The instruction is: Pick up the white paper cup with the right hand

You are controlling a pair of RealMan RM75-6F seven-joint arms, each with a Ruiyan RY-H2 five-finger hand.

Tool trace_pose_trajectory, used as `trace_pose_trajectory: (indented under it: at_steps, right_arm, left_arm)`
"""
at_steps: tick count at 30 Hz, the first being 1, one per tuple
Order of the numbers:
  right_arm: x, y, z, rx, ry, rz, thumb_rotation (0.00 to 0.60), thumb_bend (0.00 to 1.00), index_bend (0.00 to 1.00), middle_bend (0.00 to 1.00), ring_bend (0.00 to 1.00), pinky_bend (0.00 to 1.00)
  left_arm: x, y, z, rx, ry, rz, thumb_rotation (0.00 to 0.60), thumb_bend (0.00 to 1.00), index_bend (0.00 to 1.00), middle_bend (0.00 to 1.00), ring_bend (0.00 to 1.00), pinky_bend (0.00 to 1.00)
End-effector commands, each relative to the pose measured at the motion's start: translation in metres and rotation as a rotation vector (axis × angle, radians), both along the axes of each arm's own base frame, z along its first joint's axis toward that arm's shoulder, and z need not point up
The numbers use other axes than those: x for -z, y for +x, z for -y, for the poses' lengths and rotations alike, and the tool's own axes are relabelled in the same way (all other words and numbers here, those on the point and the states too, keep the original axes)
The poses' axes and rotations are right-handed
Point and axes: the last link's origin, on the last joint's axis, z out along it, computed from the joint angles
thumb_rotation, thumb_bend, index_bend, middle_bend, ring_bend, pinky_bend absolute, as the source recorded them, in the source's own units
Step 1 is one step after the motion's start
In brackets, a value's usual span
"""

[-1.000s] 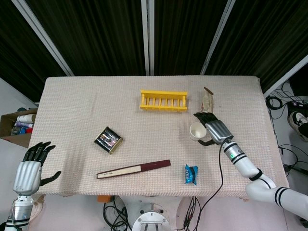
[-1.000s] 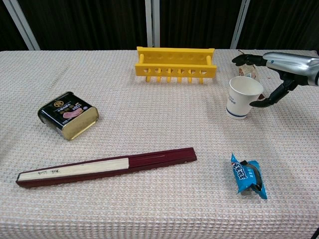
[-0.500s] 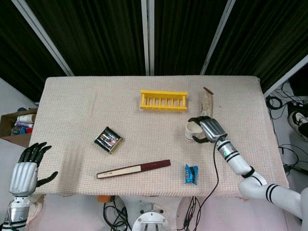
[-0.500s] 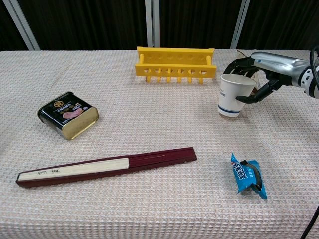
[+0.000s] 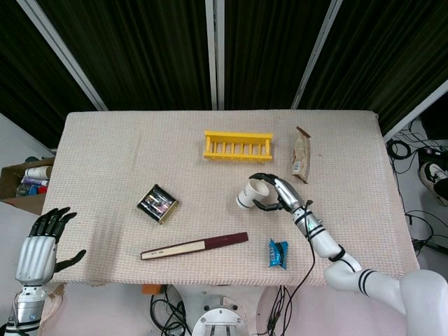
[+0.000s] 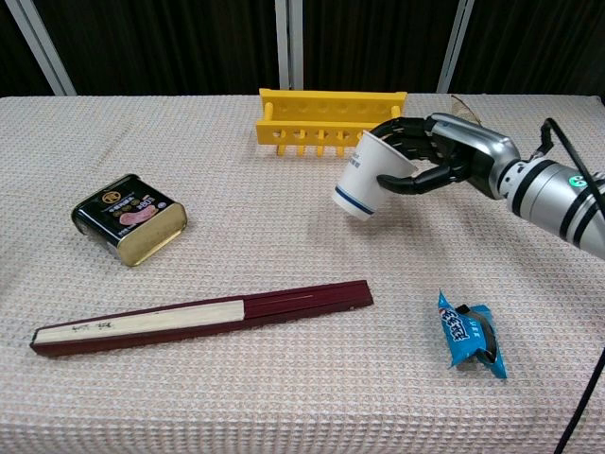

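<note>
Cup: I have the white paper cup (image 6: 369,177) off the cloth, tilted, rim up toward the right hand, blue-banded base pointing down-left. In the head view it (image 5: 249,194) sits just right of the table's middle.

Right hand: my right hand (image 6: 437,163) grasps the cup, dark fingers (image 6: 405,129) curled over the rim side and the thumb pressed against the wall below. Same hand in the head view (image 5: 276,194), at 3 o'clock of the cup, forearm running off toward 4 o'clock.

Rack: yellow rack (image 6: 333,118) lies behind the cup at about 11 o'clock in the chest view; near, and I cannot tell whether the cup rim overlaps it only by perspective.

Snack wrapper: brown wrapper (image 5: 300,153) at 1 o'clock of the cup in the head view, lying flat, apart from the hand.

Blue packet: blue packet (image 6: 470,334) on the cloth at 5 o'clock of the cup, well apart.

Fan: folded fan (image 6: 201,315), dark red with a pale half, lies at 7 o'clock of the cup, long axis nearly left-right.

Tin: black tin (image 6: 129,218) with a gold side at 9 o'clock, well apart, flat on the cloth.

Table: table (image 5: 105,147) covered in a beige waffle-weave cloth.

Left hand: my left hand (image 5: 40,245) hangs off the table's near-left corner, fingers spread, holding nothing.

Box: cardboard box (image 5: 21,185) with bottles, beside the table's left edge.
</note>
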Motion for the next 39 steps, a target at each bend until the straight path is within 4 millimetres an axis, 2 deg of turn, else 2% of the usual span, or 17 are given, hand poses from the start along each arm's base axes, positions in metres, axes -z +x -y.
trace_pose_trajectory:
  at_steps: [1,4,7,11,15,19,23,26,32,39]
  right_arm:
    - [0.020,0.005,0.001,0.000,0.038,-0.001,0.600,0.30,0.23,0.25,0.10,0.03]
    - [0.016,-0.003,-0.002,-0.041,0.025,-0.055,0.600,0.30,0.13,0.19,0.03,0.00]
    - [0.000,-0.016,-0.006,-0.097,-0.011,-0.151,0.600,0.29,0.03,0.11,0.00,0.00]
    - [-0.032,-0.024,-0.011,-0.188,-0.060,-0.331,0.600,0.21,0.00,0.01,0.00,0.00]
    - [-0.060,-0.015,-0.015,-0.302,-0.117,-0.532,0.600,0.16,0.00,0.00,0.00,0.00]
    - [-0.072,0.010,-0.018,-0.396,-0.157,-0.685,0.600,0.16,0.00,0.05,0.00,0.00]
    - [-0.063,0.034,-0.014,-0.485,-0.160,-0.825,0.600,0.16,0.03,0.08,0.00,0.00]
    - [-0.050,0.043,-0.008,-0.551,-0.198,-0.953,0.600,0.16,0.04,0.09,0.00,0.00]
    - [-0.025,0.054,-0.001,-0.599,-0.246,-1.089,0.600,0.16,0.08,0.10,0.00,0.00]
    - [0.001,0.063,-0.003,-0.658,-0.273,-1.175,0.600,0.17,0.11,0.12,0.00,0.00]
  left_arm:
    - [0.000,-0.001,0.000,0.000,-0.001,-0.001,0.600,0.08,0.20,0.14,0.11,0.17]
    - [-0.002,-0.001,0.002,0.001,0.004,-0.003,0.600,0.08,0.20,0.14,0.11,0.17]
    - [-0.002,-0.003,0.003,-0.004,0.007,0.000,0.600,0.08,0.20,0.14,0.11,0.17]
    - [-0.001,-0.003,0.004,-0.001,0.006,0.005,0.600,0.08,0.20,0.14,0.11,0.17]
    - [-0.001,-0.003,0.005,0.000,0.009,0.005,0.600,0.08,0.20,0.14,0.11,0.17]
    - [-0.002,-0.004,0.005,0.000,0.011,0.003,0.600,0.08,0.20,0.14,0.11,0.17]
    - [-0.003,-0.004,0.006,-0.002,0.017,0.004,0.600,0.08,0.20,0.14,0.11,0.17]
    - [-0.004,-0.006,0.009,-0.012,0.023,0.004,0.600,0.08,0.20,0.14,0.11,0.17]
    - [-0.006,-0.011,0.013,-0.032,0.027,0.006,0.600,0.08,0.20,0.14,0.11,0.17]
    - [-0.007,-0.015,0.015,-0.039,0.039,0.009,0.600,0.08,0.20,0.14,0.11,0.17]
